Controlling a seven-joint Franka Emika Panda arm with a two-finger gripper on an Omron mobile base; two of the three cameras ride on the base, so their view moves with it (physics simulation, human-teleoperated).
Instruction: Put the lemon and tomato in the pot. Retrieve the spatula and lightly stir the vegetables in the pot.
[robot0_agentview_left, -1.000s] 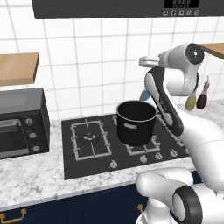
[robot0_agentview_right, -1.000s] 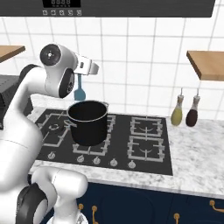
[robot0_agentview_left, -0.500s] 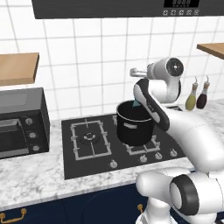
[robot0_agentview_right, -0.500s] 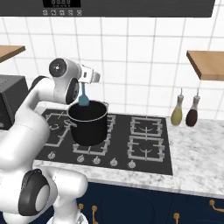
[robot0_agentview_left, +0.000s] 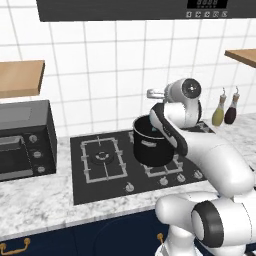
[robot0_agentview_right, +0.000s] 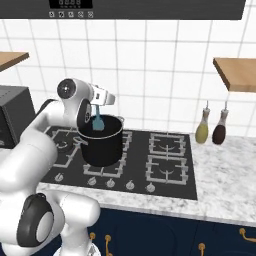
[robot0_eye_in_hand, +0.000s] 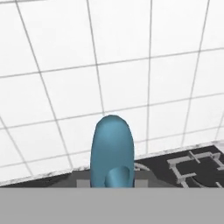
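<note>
From where I stand, the arm's bulky white wrist hides the gripper, so I cannot tell how the fingers sit, though the spatula hangs from it and looks to be held. Its smooth, light-blue rounded head dips inside the mouth of the pot, near the back rim. The pot is a deep black cylinder with a shiny rim, standing on a burner of the dark stove. Its inside is too dark to make out. Glossy white tiles lie behind.
</note>
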